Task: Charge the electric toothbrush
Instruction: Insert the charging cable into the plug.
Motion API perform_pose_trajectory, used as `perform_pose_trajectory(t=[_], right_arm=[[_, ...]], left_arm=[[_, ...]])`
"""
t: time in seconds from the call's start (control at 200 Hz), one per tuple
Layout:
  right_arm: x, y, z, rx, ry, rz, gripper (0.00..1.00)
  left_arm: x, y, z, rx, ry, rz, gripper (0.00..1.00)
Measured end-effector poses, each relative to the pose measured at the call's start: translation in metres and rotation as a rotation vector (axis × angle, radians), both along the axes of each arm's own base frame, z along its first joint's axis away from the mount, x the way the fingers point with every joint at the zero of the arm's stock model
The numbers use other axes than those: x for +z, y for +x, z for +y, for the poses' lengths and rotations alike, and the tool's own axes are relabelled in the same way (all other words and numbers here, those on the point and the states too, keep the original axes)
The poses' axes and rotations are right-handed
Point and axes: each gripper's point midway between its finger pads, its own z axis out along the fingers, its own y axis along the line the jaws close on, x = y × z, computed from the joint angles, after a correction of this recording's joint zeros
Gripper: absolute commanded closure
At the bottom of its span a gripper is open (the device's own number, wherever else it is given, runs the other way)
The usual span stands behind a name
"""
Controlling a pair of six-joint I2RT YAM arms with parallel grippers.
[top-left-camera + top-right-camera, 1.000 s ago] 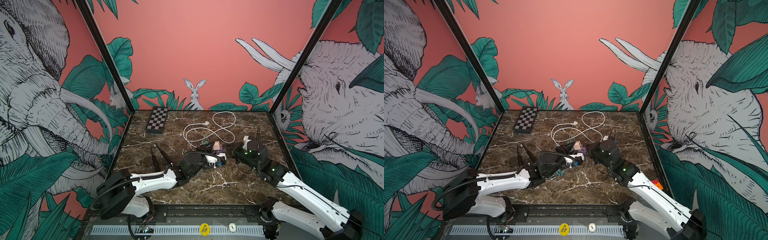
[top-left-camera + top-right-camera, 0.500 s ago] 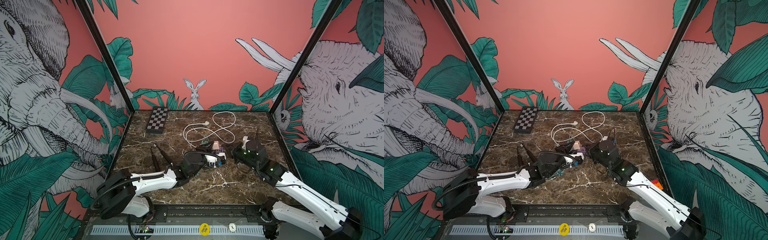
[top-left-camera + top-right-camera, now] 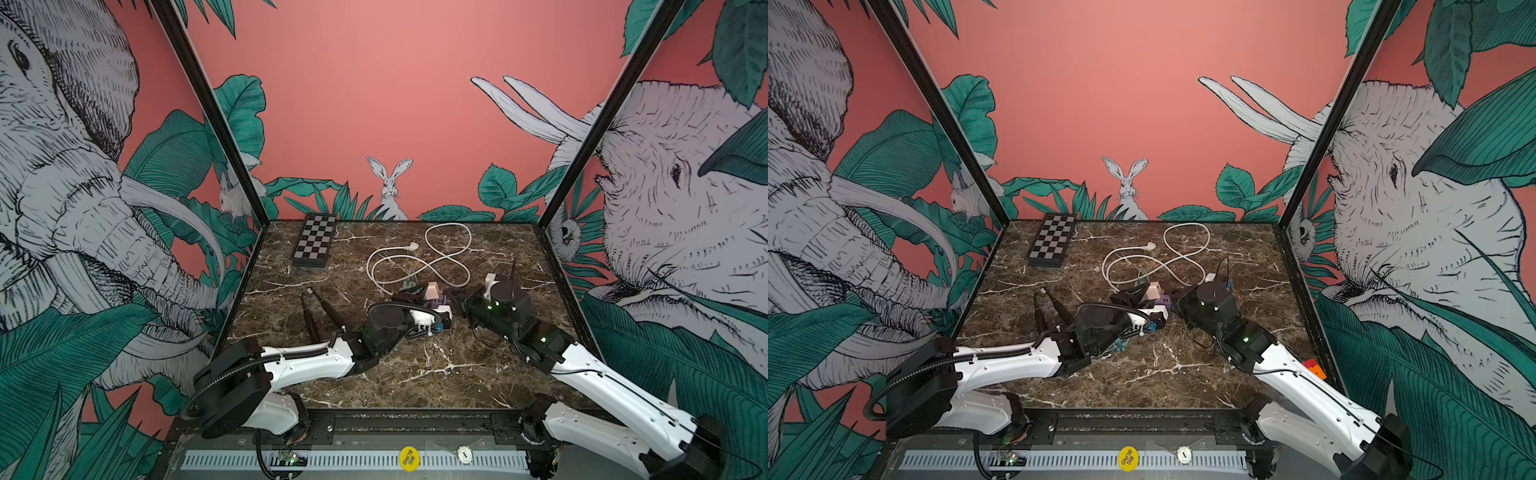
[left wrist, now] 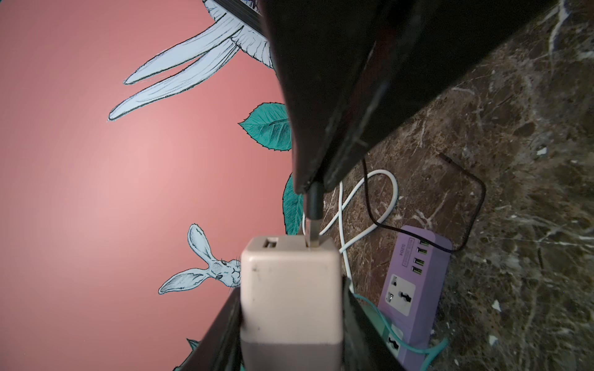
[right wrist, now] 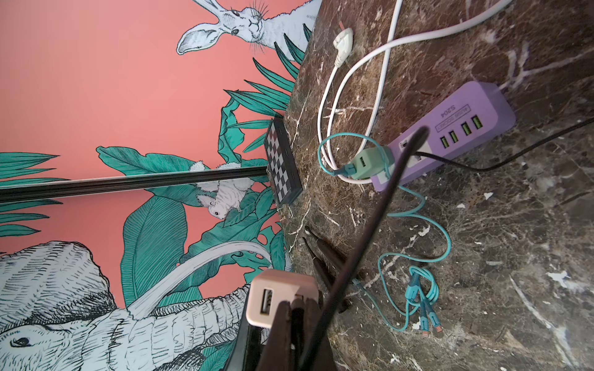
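Mid-table, pale pink cube-shaped USB charger (image 3: 432, 287) clamped in part-open left gripper (image 4: 291, 324); from 3 o'clock, closed right gripper (image 5: 297, 321) pinching black USB plug (image 4: 313, 205), tip in charger's port — shown by wrist views only; toothbrush not made out.

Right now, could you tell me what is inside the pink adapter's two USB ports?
A black USB plug enters one port of the pink adapter; the other port is empty. How deep the plug sits is hidden.
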Motion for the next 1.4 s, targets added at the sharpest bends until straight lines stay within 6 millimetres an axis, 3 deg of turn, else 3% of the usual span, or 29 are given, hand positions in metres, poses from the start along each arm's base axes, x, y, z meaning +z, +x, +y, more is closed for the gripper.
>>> perform_pose_trajectory(t=[1.13, 1.19, 1.28, 1.4], right_arm=[[-0.016, 0.014, 0.024, 0.02, 0.053, 0.034, 1.0], [-0.012, 0.01, 0.019, 0.022, 0.04, 0.022, 0.75], [-0.003, -0.002, 0.009, 0.043, 0.005, -0.014, 0.52], [0.011, -0.018, -0.012, 0.044, -0.046, -0.078, 0.39]], left_arm=[[-0.01, 0.009, 0.012, 0.081, 0.04, 0.011, 1.0], [-0.007, 0.006, 0.009, 0.065, 0.028, 0.008, 1.0], [0.0, -0.001, 0.003, 0.032, 0.001, 0.002, 1.0], [0.003, -0.005, -0.001, 0.018, -0.029, 0.02, 1.0]])
